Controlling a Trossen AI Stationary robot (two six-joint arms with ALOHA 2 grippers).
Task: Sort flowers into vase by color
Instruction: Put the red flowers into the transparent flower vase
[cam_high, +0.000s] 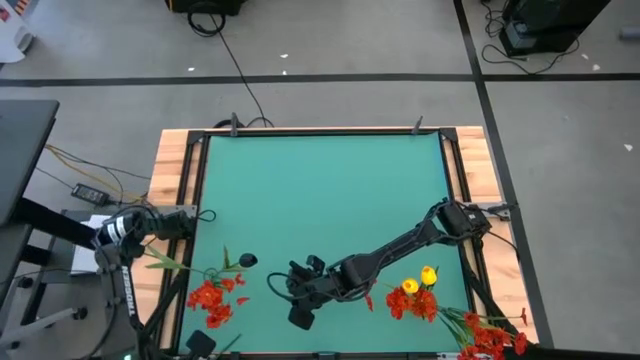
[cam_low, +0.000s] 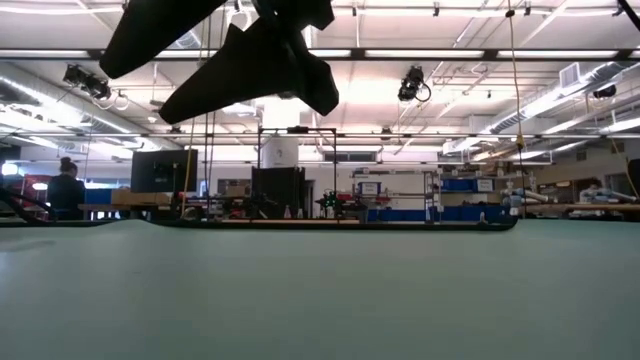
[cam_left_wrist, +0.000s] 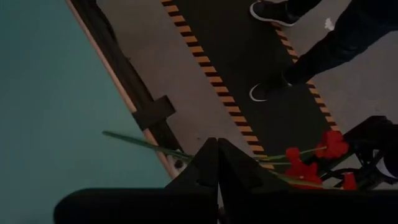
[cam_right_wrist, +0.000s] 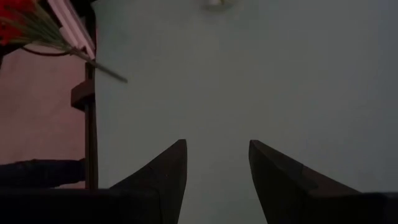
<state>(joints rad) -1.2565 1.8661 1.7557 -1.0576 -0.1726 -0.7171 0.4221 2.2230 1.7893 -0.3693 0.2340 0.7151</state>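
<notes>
1. Flowers: I judge them light, floppy artificial stems, with wiry stalks that bend and blooms that crush or snag. I'd take hold on the bare green stalk, below the head, not on the petals.
2. Where they are, from the high view: red flowers (cam_high: 212, 298) lie at the near left of the table (cam_high: 320, 190) with a long green stalk (cam_high: 175, 265) trailing toward the left edge. The yellow flowers (cam_high: 418, 280) and more red blooms (cam_high: 412, 304) are at the near right, and another red bunch (cam_high: 490, 338) hangs at the near right corner.
3. No vase that I can pick out in any view.
4. Right gripper (cam_high: 300, 285) hovers near the table's near middle, between the two flower groups, holding nothing. The right wrist view shows its fingers (cam_right_wrist: 163, 177) spread well apart over bare mat.
5. Left gripper (cam_high: 205, 215) moves above the near table edge, by the near left corner. In the left wrist view its fingertips (cam_left_wrist: 214, 155) meet, with a thin green stalk (cam_left_wrist: 140, 144) crossing just there; I can't confirm a real grip on it.
6. View differences: only the high view shows the yellow heads. The left wrist view shows red blooms (cam_left_wrist: 311, 162) over the floor past the table edge, and a person's shoes (cam_left_wrist: 264, 92). The low view shows no flowers, just an arm overhead.
</notes>
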